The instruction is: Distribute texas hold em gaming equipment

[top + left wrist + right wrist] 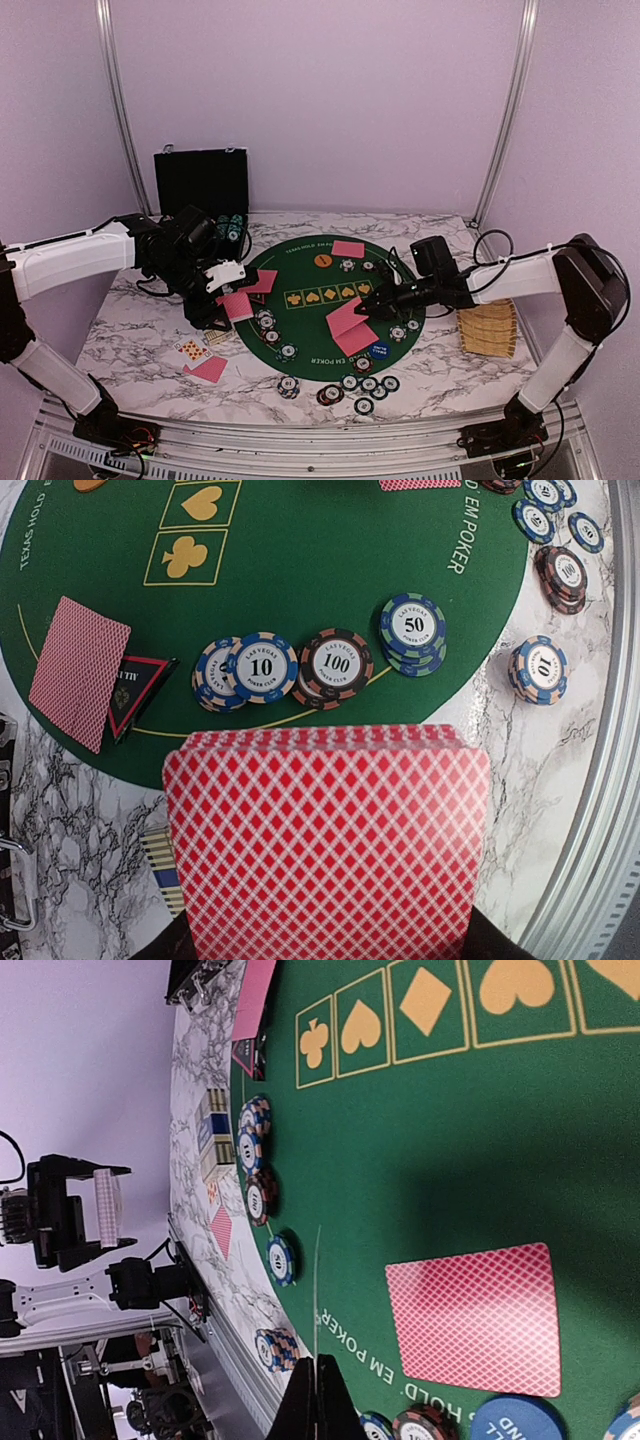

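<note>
**One card pinched, a fanned deck in hand: where the deal could slip**

We see two risks from here. The right gripper (315,1407) has its fingers closed flat on a single red-backed held card (318,1290). The wrist view shows it edge-on as a thin line over the green mat (300,335), and we cannot tell whether its far edge touches the felt. A dealt card (470,1320) lies face down just beside it, with the blue button (520,1422) near its corner. If we release at this tilt, the light card could glide, land across the dealt card, or skid into the button. It could also cling to a finger when the jaws part.

The left gripper (228,296) is clamped on the deck (325,840), over the left rim of the mat. The deck's upper edge looks stepped, with the cards slightly fanned, so we judge the hold uneven. A jolt could shed outer cards onto the chip stacks (337,663) below, marked 10, 100 and 50, and topple them. More chips sit along the mat's near rim and on the marble table (130,350).
</note>
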Robot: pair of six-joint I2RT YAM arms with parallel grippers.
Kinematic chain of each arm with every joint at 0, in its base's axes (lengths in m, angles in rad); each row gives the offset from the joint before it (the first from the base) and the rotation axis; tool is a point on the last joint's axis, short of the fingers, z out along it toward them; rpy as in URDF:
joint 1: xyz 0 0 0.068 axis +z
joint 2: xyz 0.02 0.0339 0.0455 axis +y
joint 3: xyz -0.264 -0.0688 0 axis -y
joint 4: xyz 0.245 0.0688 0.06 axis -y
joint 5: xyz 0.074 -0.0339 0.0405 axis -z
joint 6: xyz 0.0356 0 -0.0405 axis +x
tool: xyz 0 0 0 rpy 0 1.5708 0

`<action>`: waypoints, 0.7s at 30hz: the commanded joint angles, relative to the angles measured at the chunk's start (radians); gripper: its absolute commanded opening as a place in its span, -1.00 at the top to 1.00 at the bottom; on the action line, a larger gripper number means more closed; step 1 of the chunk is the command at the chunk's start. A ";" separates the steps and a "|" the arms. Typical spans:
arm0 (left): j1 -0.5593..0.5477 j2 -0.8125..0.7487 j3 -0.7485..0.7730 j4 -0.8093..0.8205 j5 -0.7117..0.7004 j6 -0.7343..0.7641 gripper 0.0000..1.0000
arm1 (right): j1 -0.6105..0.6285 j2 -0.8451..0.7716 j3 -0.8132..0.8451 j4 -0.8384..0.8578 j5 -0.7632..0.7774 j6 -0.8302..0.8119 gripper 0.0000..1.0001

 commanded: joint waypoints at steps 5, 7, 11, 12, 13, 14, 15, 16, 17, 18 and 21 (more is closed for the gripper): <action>0.000 -0.010 0.012 -0.004 0.025 -0.003 1.00 | -0.029 0.026 0.005 -0.103 0.048 -0.116 1.00; 0.000 -0.005 0.018 -0.003 0.024 -0.002 1.00 | -0.028 0.039 0.018 -0.144 0.065 -0.136 1.00; 0.000 0.003 0.022 -0.003 0.023 -0.001 1.00 | -0.028 0.054 0.042 -0.200 0.104 -0.172 1.00; 0.000 0.003 0.020 -0.004 0.023 0.000 1.00 | -0.028 0.054 0.049 -0.213 0.115 -0.181 1.00; 0.000 0.003 0.017 -0.005 0.022 0.002 1.00 | -0.029 0.055 0.053 -0.225 0.124 -0.189 1.00; 0.000 0.002 0.013 -0.004 0.021 0.003 1.00 | -0.028 0.056 0.059 -0.236 0.134 -0.197 1.00; 0.000 0.004 0.009 -0.005 0.022 0.006 1.00 | -0.028 0.057 0.063 -0.243 0.142 -0.205 1.00; 0.000 0.004 0.007 -0.005 0.020 0.009 1.00 | -0.028 0.058 0.067 -0.248 0.148 -0.209 1.00; 0.001 0.005 0.005 -0.006 0.019 0.011 1.00 | -0.028 0.060 0.070 -0.253 0.151 -0.213 1.00; 0.000 0.007 0.005 -0.006 0.018 0.011 1.00 | -0.029 0.065 0.074 -0.257 0.155 -0.216 1.00; 0.000 0.011 0.005 -0.007 0.019 0.014 1.00 | -0.028 0.082 0.087 -0.266 0.162 -0.225 1.00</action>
